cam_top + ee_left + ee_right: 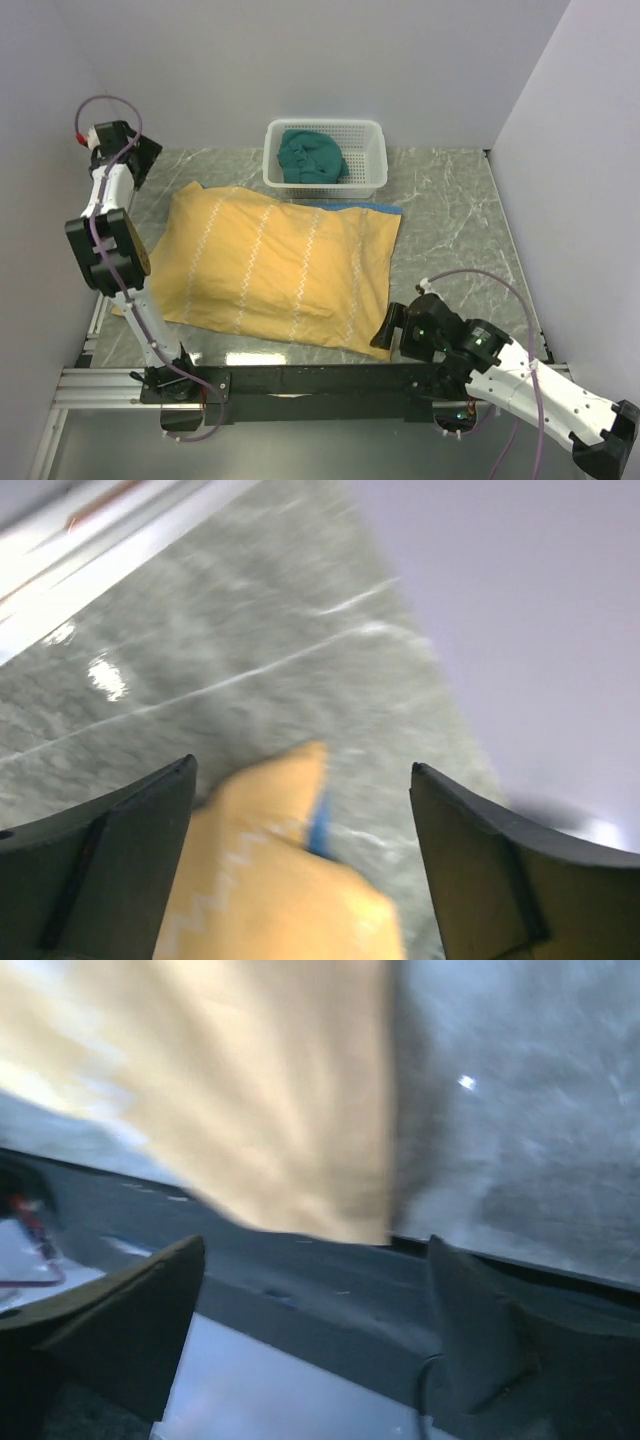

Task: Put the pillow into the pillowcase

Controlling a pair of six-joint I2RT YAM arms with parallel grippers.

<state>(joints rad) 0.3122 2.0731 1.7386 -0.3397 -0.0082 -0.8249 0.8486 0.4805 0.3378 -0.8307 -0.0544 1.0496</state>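
**Both hands wide and empty; case lies flat on tabletop**

Near edge: the right hand (385, 328) sits low just beside the near right corner of the pillowcase (280, 265). Its wrist view shows the fingers spread wide with nothing between them and the yellow fabric ahead, apart from the pads. Whether it touches the cloth in the top view I cannot tell.

Middle: the pillowcase lies flat on the tabletop (450, 220), mustard side up, zigzag lines running across it. It looks thin and unfilled. The pillow itself is nowhere in view, but the judgement is that it is not inside the case. A blue edge (350, 205) peeks out along the far right side, probably the underside or the opening hem.

Far left: the left hand (302, 770) hangs above the far left corner of the case, fingers wide, gripping nothing. The hands stand at opposite corners, a sensible spread for tugging the case square.

Far: a white basket (370, 170) holding a teal cloth (312, 155) stands just behind the case, not involved.

Task judged not yet complete.
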